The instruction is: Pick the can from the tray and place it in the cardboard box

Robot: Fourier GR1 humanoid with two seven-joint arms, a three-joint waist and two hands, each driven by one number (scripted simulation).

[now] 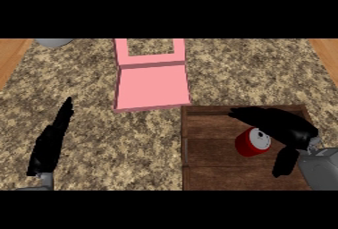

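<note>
A red can point(250, 143) with a white end stands upright on the dark wooden tray point(210, 157) at the lower right. My right hand point(285, 125) hangs over the tray's right side. Its fingers stretch leftwards just above the can and its thumb points down to the can's right, so the can sits in the gap between them. The hand is open and I see no finger curled round the can. A pink open box point(150, 87), its flap folded back, stands on the counter just beyond the tray's far left corner. My left hand point(50, 143) rests open at the left, fingers up.
A speckled stone counter point(119, 147) spreads between the left hand and the tray. Part of a grey round object point(52, 42) shows at the far left edge. Wooden strips point(10, 58) border the counter on both sides.
</note>
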